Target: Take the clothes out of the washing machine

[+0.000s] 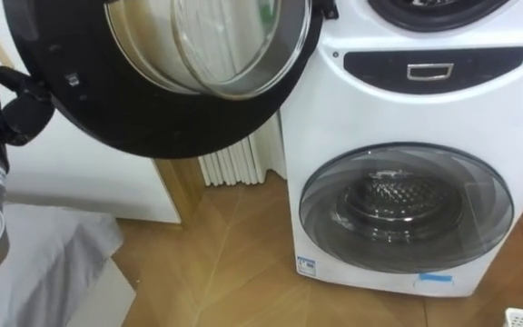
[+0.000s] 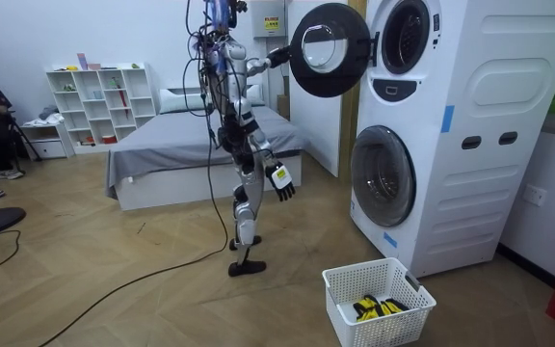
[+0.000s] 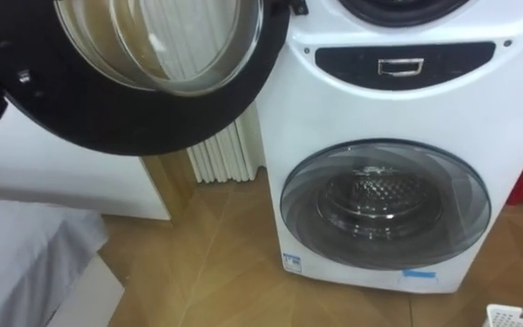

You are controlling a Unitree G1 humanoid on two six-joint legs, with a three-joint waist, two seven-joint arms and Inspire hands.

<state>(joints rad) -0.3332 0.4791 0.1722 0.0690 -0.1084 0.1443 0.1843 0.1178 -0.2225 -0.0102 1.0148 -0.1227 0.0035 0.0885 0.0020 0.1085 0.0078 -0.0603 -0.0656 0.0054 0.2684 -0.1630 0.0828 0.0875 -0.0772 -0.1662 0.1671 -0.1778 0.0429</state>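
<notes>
The left hand [image 1: 12, 104] was open at the rim of the upper door [image 1: 152, 132], swung wide from the washing machine [image 2: 480, 87]. The right hand [image 2: 279, 180] hung slack by the hip. Whether clothes lay in the upper drum [image 2: 406, 36] could not be told; yellow-and-black items [image 2: 374, 307] lay in the floor basket [image 2: 340, 289].

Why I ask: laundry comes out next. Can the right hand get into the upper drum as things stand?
Probably not yet: the right hand hangs low by the thigh, below the upper drum, though the open door leaves its mouth free.
</notes>
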